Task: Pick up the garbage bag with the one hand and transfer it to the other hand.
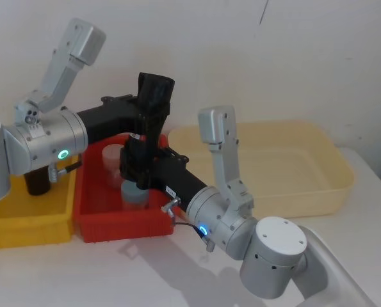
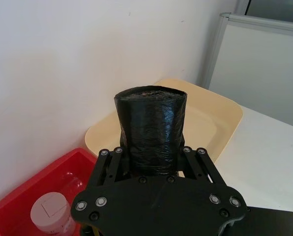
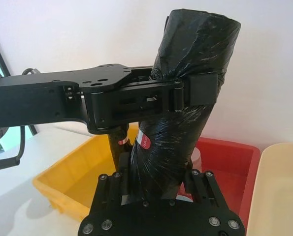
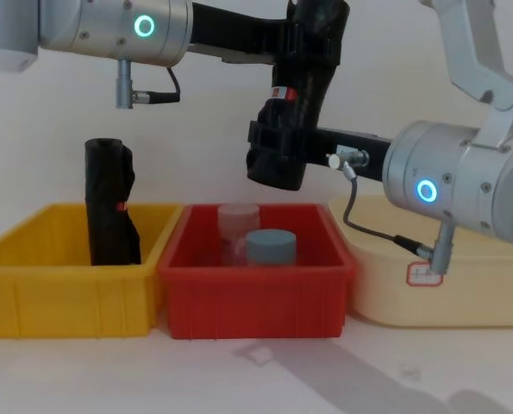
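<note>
The garbage bag [image 1: 153,96], a tall black roll with a small red-and-white label, hangs tilted in the air above the red bin [image 1: 91,211]. The one hand, my left gripper [image 1: 148,118] with the green-cyan ring, is shut on the roll's upper part; a finger pad [image 3: 204,88] presses into the wrap. The other hand, my right gripper [image 1: 136,169] with the blue ring, comes in from the right and is shut on the roll's lower end [image 4: 278,159]. In the right wrist view its fingers [image 3: 114,189] flank the roll [image 3: 185,132].
A second black roll [image 4: 109,203] stands in the yellow bin [image 4: 32,285] on the left. The red bin holds a pale jar [image 4: 237,217] and a grey-lidded jar [image 4: 269,246]. A cream tub [image 1: 318,173] sits to the right, with a white wall behind.
</note>
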Controlling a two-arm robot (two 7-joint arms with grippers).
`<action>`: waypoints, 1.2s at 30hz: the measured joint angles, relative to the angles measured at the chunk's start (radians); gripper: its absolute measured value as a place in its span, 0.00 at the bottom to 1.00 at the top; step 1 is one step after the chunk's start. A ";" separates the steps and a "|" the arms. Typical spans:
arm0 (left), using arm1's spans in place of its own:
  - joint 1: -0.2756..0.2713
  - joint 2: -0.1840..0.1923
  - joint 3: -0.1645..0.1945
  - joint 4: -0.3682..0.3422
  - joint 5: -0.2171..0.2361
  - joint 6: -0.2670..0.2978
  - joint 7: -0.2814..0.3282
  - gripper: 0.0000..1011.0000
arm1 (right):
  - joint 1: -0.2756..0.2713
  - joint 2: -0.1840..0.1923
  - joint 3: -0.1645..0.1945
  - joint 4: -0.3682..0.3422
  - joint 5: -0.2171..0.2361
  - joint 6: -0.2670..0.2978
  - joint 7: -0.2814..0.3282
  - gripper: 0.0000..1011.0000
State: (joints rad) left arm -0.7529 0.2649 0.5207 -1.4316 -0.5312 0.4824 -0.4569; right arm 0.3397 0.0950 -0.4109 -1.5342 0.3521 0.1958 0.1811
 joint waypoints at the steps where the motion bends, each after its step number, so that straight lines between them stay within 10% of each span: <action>1: 0.000 0.000 0.000 0.000 0.000 0.000 0.000 0.45 | 0.000 0.000 0.000 0.000 0.000 0.000 0.000 0.59; 12: 0.000 0.000 0.000 0.000 0.000 0.000 0.000 0.48 | 0.001 -0.001 -0.002 0.002 -0.002 -0.001 0.002 0.59; 30: 0.000 0.000 0.000 0.000 0.000 0.000 0.000 0.99 | -0.006 -0.006 0.024 0.009 -0.012 -0.010 -0.011 0.58; 36: 0.000 0.000 0.000 0.000 0.000 0.000 0.000 0.99 | 0.000 -0.006 0.039 0.020 -0.028 -0.019 -0.030 0.58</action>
State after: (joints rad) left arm -0.7528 0.2649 0.5208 -1.4316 -0.5312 0.4824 -0.4570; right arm 0.3397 0.0893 -0.3722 -1.5140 0.3245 0.1771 0.1515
